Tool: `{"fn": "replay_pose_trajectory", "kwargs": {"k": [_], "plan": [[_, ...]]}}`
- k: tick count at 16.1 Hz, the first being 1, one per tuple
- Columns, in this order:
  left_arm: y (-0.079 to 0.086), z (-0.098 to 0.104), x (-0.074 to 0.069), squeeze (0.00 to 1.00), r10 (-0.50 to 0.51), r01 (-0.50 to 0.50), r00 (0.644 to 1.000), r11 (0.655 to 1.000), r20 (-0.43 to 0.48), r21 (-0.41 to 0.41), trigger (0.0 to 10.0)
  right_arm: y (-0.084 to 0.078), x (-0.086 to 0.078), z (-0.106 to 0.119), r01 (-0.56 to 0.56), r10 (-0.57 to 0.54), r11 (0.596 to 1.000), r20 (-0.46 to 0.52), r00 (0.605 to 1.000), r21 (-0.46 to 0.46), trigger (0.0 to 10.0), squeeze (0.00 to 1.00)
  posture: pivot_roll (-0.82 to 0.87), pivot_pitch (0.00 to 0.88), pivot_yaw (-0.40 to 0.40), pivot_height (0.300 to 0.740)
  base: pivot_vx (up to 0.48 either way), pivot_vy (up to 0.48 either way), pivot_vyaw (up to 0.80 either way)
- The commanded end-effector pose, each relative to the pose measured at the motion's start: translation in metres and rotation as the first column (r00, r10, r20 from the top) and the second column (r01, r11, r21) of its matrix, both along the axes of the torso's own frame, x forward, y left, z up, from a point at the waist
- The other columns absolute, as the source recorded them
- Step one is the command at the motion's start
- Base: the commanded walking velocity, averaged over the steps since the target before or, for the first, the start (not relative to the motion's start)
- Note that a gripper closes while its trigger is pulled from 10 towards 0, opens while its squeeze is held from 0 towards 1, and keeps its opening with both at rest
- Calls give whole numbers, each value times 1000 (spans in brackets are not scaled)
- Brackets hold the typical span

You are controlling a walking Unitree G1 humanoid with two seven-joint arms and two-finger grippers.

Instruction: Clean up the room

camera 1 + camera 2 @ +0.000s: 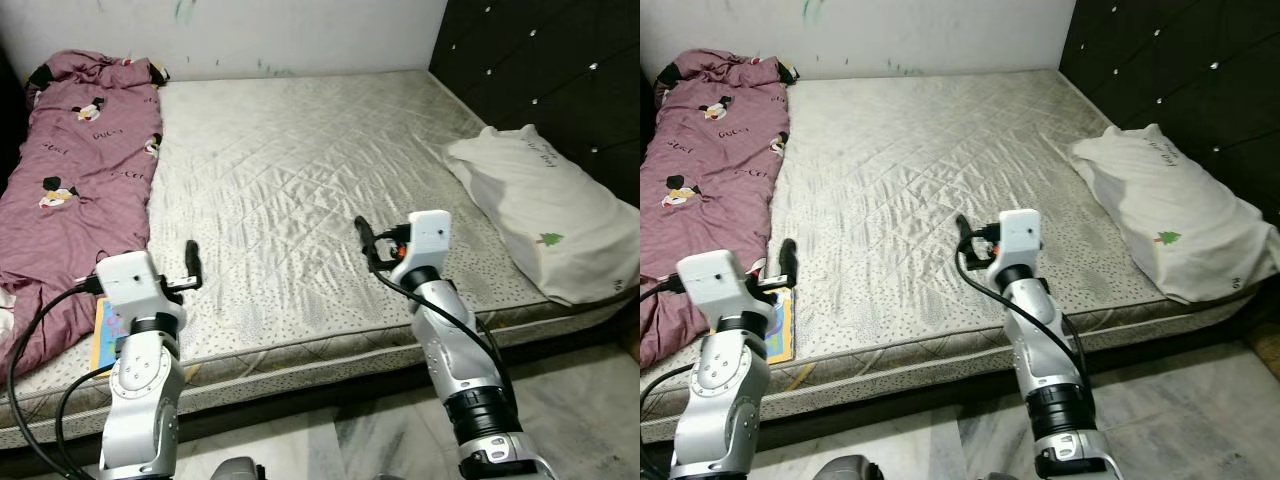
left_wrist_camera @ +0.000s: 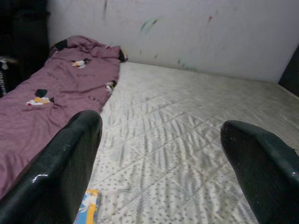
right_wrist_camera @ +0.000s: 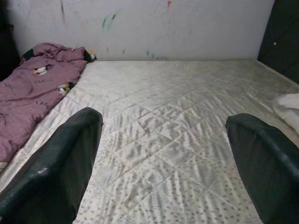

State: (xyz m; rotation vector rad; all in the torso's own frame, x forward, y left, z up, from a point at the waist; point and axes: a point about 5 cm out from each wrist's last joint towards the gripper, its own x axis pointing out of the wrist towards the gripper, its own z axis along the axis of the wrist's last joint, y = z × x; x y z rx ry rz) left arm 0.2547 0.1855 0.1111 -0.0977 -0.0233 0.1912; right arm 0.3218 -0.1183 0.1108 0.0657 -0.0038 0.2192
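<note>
A purple blanket (image 1: pixel 80 170) printed with cartoon mice lies crumpled along the left side of the bare quilted mattress (image 1: pixel 300 150). On the right side rests a white pillow (image 1: pixel 545 205). A colourful book (image 1: pixel 780 325) lies at the near left edge, beside the blanket. My left gripper (image 1: pixel 188 262) hovers open over the mattress's near edge, just right of the book. Over the front middle of the mattress my right gripper (image 1: pixel 366 240) is open too. In both wrist views the fingers (image 2: pixel 70 163) (image 3: pixel 70 154) stand wide apart with nothing between them.
A dark tufted headboard (image 1: pixel 560 70) rises along the right behind the pillow. A white wall (image 1: pixel 250 30) with paint marks runs along the far side. Marble floor (image 1: pixel 350 430) lies in front of the bed at my feet.
</note>
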Motion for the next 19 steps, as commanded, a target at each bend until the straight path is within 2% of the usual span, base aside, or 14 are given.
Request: {"fn": "replay_pose_trajectory", "kwargs": {"k": [1, 3, 11, 15, 19], "plan": [[-2, 4, 1, 0, -10, 10, 1000, 1000, 21, -2, 10000, -2, 1, 1, 6, -6, 1000, 2, 1000, -5, 10000, 0, 66, 0, -31, 740, 259, 0, 0], [-1, 4, 1, 0, -9, 9, 1000, 1000, 21, -1, 10000, -2, 2, 1, 5, -5, 1000, 2, 1000, -5, 10000, 0, 68, 0, -32, 740, 251, 0, 0], [0, 3, 3, 0, 23, -23, 1000, 1000, 10, 8, 10000, 1, 3, 2, -2, 2, 1000, 6, 1000, -19, 10000, 0, 77, 0, -34, 740, 0, 0, 0], [2, 4, 4, 0, 28, -28, 1000, 999, 10, 26, 10000, 5, 4, 2, -17, 17, 1000, 12, 1000, -16, 10000, 0, 134, 0, -25, 740, 0, 0, 0], [2, 5, 2, 0, 53, -54, 998, 998, 15, 28, 10000, 9, 7, 2, -60, 61, 996, 16, 998, -68, 10000, 0, 170, 0, -51, 740, 0, 0, 0]]}}
